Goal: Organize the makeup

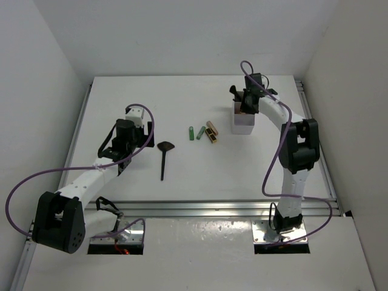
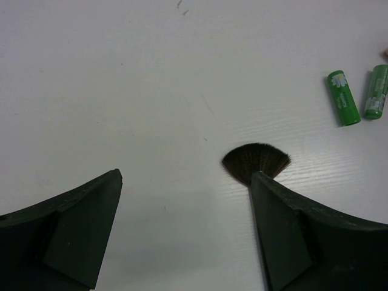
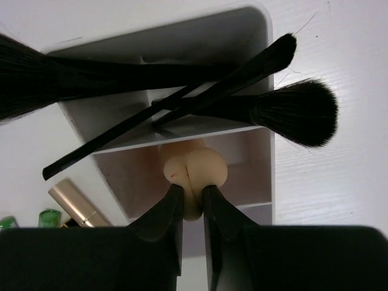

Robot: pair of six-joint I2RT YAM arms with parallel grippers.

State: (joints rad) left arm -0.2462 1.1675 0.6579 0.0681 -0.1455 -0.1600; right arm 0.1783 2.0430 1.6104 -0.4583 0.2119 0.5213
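My right gripper (image 3: 193, 191) is shut on a peach sponge (image 3: 197, 167), squeezing it over the middle compartment of the white box (image 3: 267, 60). Black brushes (image 3: 291, 112) and thin sticks (image 3: 242, 70) lean in the far compartment. In the top view this gripper (image 1: 245, 103) hangs over the box (image 1: 244, 126). My left gripper (image 2: 186, 176) is open and empty, well above the table. A black fan brush (image 2: 256, 160) lies at its right finger, which hides the handle. Two green tubes (image 2: 344, 97) lie farther right. The top view shows the brush (image 1: 163, 159) beside the left gripper (image 1: 142, 136).
Between the arms lie the green tubes (image 1: 195, 133), a tan tube (image 1: 211, 128) and a black-gold tube (image 1: 210, 137), just left of the box. White walls enclose the table on three sides. A metal rail (image 1: 212, 209) runs along the near edge.
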